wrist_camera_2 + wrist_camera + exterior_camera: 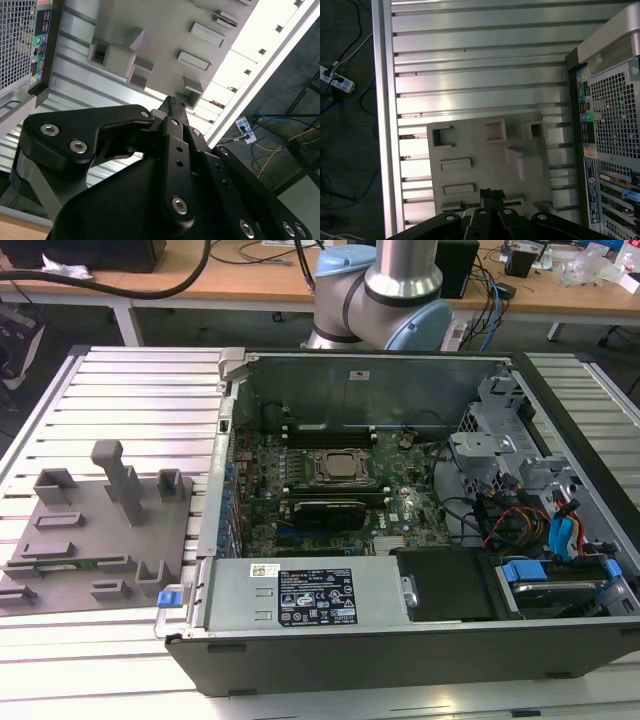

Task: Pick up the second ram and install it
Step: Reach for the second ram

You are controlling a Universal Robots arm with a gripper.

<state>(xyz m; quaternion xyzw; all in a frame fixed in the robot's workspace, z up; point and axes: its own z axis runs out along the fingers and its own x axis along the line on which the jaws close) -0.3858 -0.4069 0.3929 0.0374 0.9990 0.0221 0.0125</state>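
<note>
The second ram [76, 562] is a thin green strip lying in a long slot near the front of the gray fixture [90, 530], at the exterior view's left. In both wrist views my gripper [492, 194] [171, 102] hangs well above that fixture [485, 155] [120, 55]. Its black fingers are shut together with nothing between them. The fingertips sit over the fixture's edge where the long slot lies, and they hide part of that slot. The arm's base [385, 285] stands behind the computer.
An open computer case [400, 490] with motherboard, processor and cables fills the exterior view's middle and right. Its perforated rear panel [610, 125] [20, 45] is beside the fixture. The ribbed aluminium table [480, 60] ends at a rail, beyond which lie floor cables and a power strip [337, 80].
</note>
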